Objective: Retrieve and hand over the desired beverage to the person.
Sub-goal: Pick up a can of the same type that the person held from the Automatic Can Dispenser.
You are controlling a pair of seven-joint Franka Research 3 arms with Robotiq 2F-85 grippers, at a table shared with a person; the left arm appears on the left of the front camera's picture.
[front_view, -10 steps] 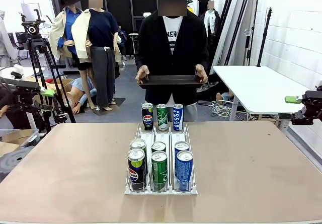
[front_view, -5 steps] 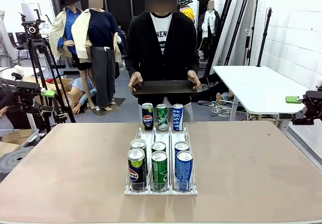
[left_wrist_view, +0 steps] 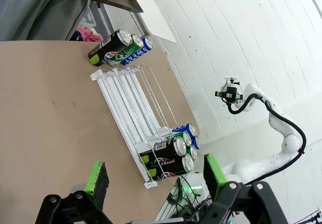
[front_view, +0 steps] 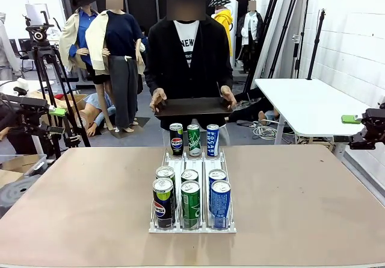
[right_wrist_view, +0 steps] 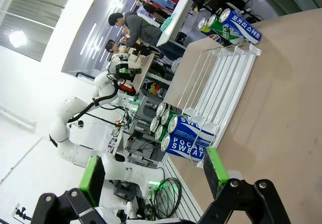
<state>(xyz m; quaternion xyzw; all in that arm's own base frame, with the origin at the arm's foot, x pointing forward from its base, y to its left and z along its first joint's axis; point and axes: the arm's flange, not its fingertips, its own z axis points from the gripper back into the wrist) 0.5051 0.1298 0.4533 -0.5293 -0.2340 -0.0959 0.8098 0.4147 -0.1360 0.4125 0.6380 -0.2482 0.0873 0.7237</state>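
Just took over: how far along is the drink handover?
Done: nothing yet; all cans stand at the clear rack. In hand: nothing; left gripper and right gripper are open, empty. Remaining: pick a can and hand it to the person holding a dark tray.

The person [front_view: 190,63], in a black open jacket over a white printed T-shirt, stands at the far side of the table [front_view: 301,196], holding a dark tray [front_view: 191,107] level in both hands. In a clear three-lane rack [front_view: 191,161], Pepsi cans [front_view: 162,203], green cans [front_view: 190,203] and blue Pocari Sweat cans [front_view: 220,203] stand upright.
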